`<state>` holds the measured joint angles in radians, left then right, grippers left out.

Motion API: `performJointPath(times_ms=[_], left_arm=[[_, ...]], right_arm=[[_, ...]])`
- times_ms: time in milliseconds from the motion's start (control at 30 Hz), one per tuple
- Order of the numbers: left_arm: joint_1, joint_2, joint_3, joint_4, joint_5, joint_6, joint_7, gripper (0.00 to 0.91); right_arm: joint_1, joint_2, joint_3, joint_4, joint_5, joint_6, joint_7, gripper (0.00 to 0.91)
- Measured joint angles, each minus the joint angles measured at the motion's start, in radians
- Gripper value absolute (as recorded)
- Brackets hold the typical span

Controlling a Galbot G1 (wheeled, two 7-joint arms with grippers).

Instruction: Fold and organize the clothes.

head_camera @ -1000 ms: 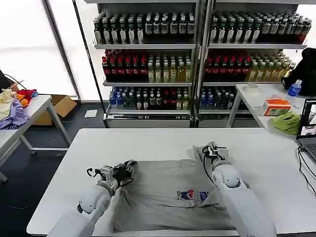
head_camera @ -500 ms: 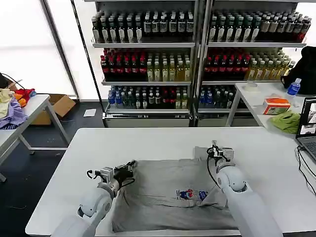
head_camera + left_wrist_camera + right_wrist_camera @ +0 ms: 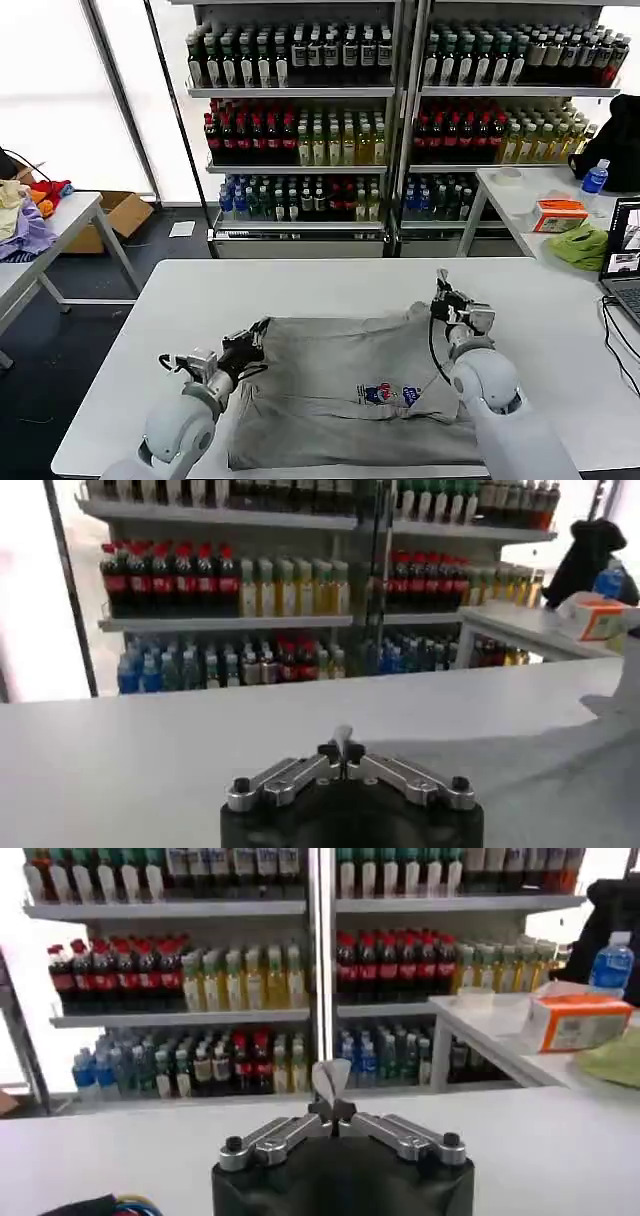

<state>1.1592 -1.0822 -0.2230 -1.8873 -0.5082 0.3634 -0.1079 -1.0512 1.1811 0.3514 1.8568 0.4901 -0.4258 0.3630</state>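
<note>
While the grey shirt lies spread on the white table, my left gripper pinches its left shoulder and my right gripper its right shoulder, both clamped on fabric, probably to pull it taut for folding.

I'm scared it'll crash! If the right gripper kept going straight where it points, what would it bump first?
Probably nothing soon. The right gripper, shut on a bit of the shirt, points across bare table toward the bottle shelves. Those look far off, though depth is unclear.
</note>
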Motion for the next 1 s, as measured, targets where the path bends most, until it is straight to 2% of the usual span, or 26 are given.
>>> performJointPath(times_ms=[533,1000], left_arm=[[0.212,0.012,-0.070,-0.081,0.106,-0.049,0.025,0.000],[0.318,0.009,-0.083,-0.089,0.178,-0.077,0.041,0.000]], right_arm=[[-0.336,0.004,0.117,0.160,-0.072,0.068,0.047,0.000],[-0.504,0.018,0.160,0.197,-0.116,0.099,0.079,0.000]])
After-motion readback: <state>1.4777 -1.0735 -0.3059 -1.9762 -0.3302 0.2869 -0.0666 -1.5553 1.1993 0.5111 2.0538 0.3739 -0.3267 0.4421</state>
